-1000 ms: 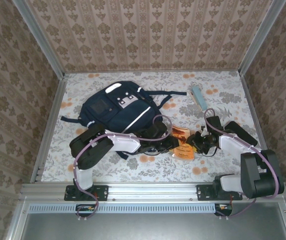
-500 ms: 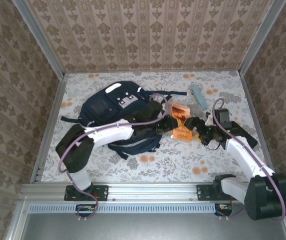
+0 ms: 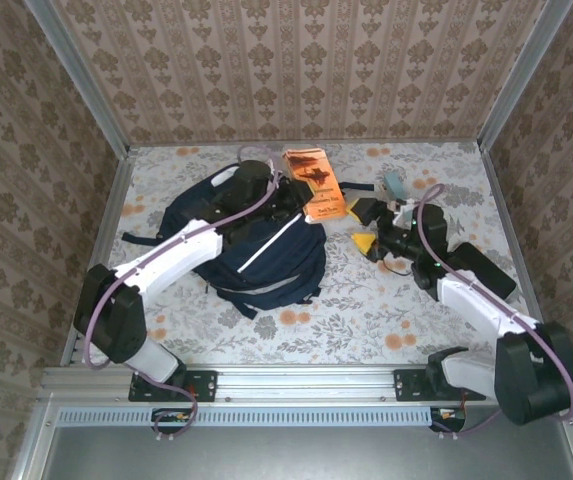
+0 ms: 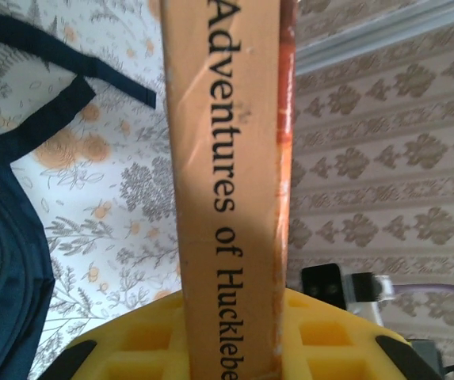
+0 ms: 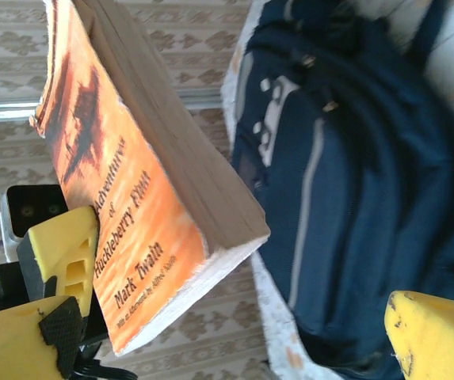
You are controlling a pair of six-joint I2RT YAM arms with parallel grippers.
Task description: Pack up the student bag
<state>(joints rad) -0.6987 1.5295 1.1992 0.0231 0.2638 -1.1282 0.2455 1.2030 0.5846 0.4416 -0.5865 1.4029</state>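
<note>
The left hand [image 3: 288, 198] is closed on an orange book [image 3: 314, 184] and holds it up over the far right part of the student bag [image 3: 266, 255]. The bag lies on the tabletop [image 3: 406, 310], left of the middle. The right hand [image 3: 366, 225] is wide and empty, near the book.

Orange paperback [image 5: 131, 214] (tilted) near student bag [image 5: 369, 174].

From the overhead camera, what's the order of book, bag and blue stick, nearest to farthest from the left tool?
1. Book, gripped in the left tool.
2. Bag, directly beneath it.
3. Blue stick, off to the right.
</note>
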